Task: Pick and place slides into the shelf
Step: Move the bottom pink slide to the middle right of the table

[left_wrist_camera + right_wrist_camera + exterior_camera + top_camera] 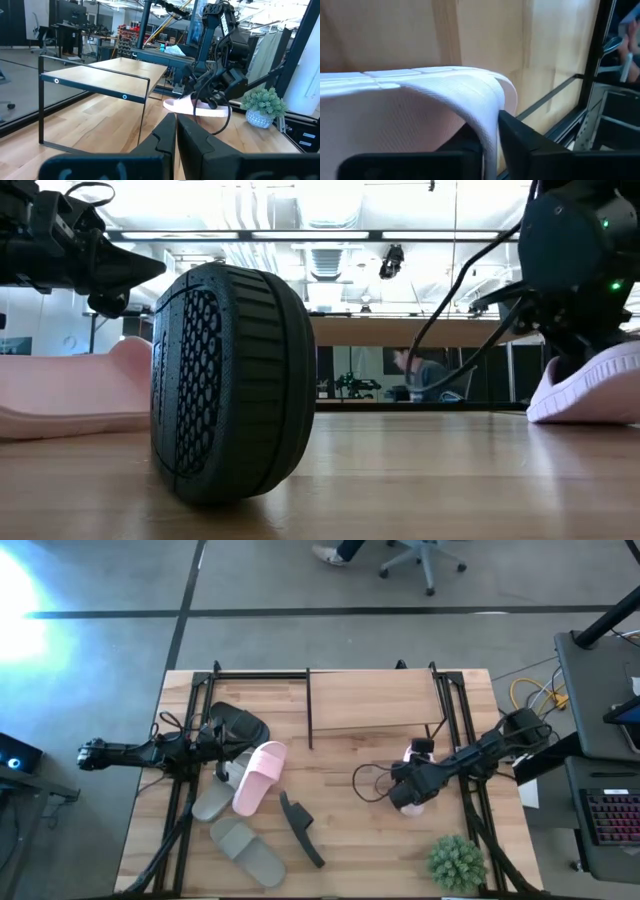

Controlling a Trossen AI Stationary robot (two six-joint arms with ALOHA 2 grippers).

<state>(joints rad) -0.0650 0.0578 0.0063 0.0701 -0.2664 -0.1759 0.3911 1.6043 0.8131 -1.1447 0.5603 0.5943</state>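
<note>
right gripper [412, 792] grips a pink slide's [420, 100] strap, right of centre before the shelf [375, 700]; i see left gripper [176, 131] clenched, empty, far left.

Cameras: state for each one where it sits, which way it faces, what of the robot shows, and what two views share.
High: overhead, straight down; both arms, shelf.
Low: tabletop level, across the table; black slide on edge, arms above.
Left wrist: past the shut left gripper toward the shelf and the right arm.
Right wrist: right gripper around a pink slide's strap.
Shared: that pink slide, in the right wrist and left wrist views.
</note>
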